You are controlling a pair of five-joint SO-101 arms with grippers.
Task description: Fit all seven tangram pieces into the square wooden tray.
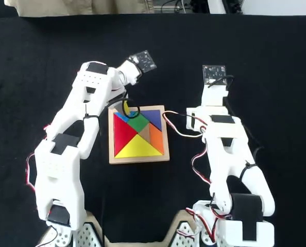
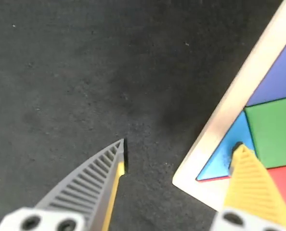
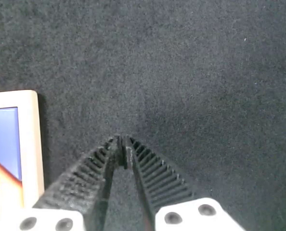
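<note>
The square wooden tray (image 1: 138, 158) lies mid-table between the arms, holding coloured tangram pieces: a big red triangle (image 1: 123, 135), a yellow triangle (image 1: 138, 148), an orange one (image 1: 156, 136), a green square (image 1: 139, 122) and a purple piece (image 1: 154, 117). My left gripper (image 2: 179, 153) is open and straddles the tray's far left corner (image 2: 191, 185). One yellow finger (image 2: 246, 175) is over the small blue triangle (image 2: 227, 154); the other finger (image 2: 109, 166) is over the cloth outside. My right gripper (image 3: 121, 144) is shut and empty above the cloth, beside the tray's right rim (image 3: 30, 139).
A black cloth (image 1: 266, 62) covers the table. Loose cables (image 1: 176, 128) run from the right arm (image 1: 217, 126) along the tray's right edge. Both arm bases stand at the near edge.
</note>
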